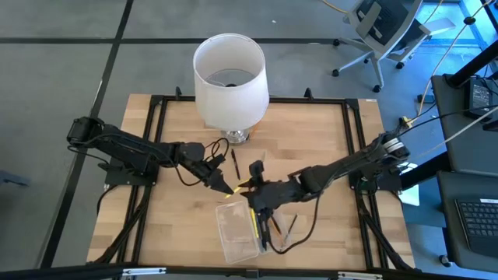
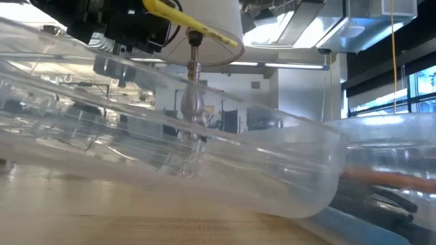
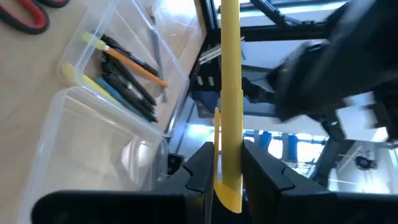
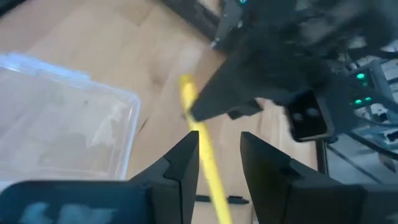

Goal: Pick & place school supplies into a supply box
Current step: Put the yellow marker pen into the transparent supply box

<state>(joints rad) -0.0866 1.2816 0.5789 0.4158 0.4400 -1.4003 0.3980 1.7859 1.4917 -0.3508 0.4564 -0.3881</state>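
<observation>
My left gripper (image 1: 220,183) is shut on a yellow pen (image 1: 233,187) above the table's middle. My right gripper (image 1: 250,190) is open at the pen's other end. In the right wrist view the pen (image 4: 208,155) runs through the gap between its fingers, and I cannot tell whether it touches them. The clear supply box (image 1: 236,232) lies open near the front edge. Several pens (image 3: 124,68), orange, yellow, black and blue, lie in one half. Red-handled scissors (image 3: 25,14) lie on the wood beside the box. My left gripper pinches the yellow pen between its two fingers (image 3: 202,171), close to one end (image 3: 227,186). The rest of the pen sticks out well beyond the fingertips toward my right gripper. The pen is lifted clear of the table, above the box.
A large white lampshade (image 1: 229,74) on a metal foot stands at the table's far middle. A dark pen (image 1: 233,162) lies loose on the wood in front of it. A black frame (image 1: 156,109) runs round the tabletop.
</observation>
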